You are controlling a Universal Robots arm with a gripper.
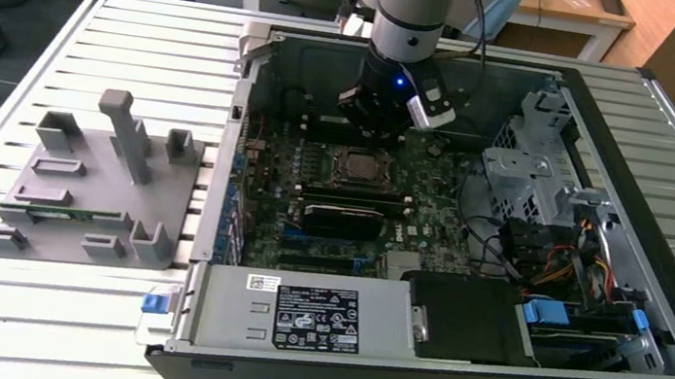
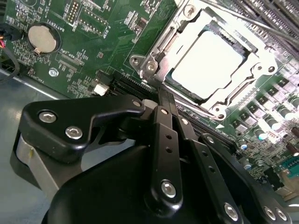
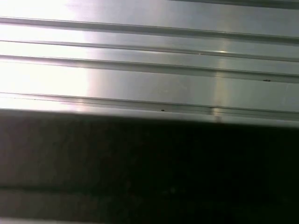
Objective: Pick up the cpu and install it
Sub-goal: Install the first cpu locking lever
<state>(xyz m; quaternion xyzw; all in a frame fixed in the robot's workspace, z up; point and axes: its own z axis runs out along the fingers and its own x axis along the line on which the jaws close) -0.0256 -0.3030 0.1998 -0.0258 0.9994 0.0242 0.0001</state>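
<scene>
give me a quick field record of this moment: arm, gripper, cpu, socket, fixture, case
arm: reaches down into the open computer case, above the motherboard
gripper: gripper close beside the socket, nothing seen held
cpu: cpu lies flat in the socket, silvery top up
socket: socket metal frame surrounds the cpu
fixture: grey plastic fixture on the slatted table, at the exterior view's left of the case
green strip: green circuit strip lies on the fixture
</scene>
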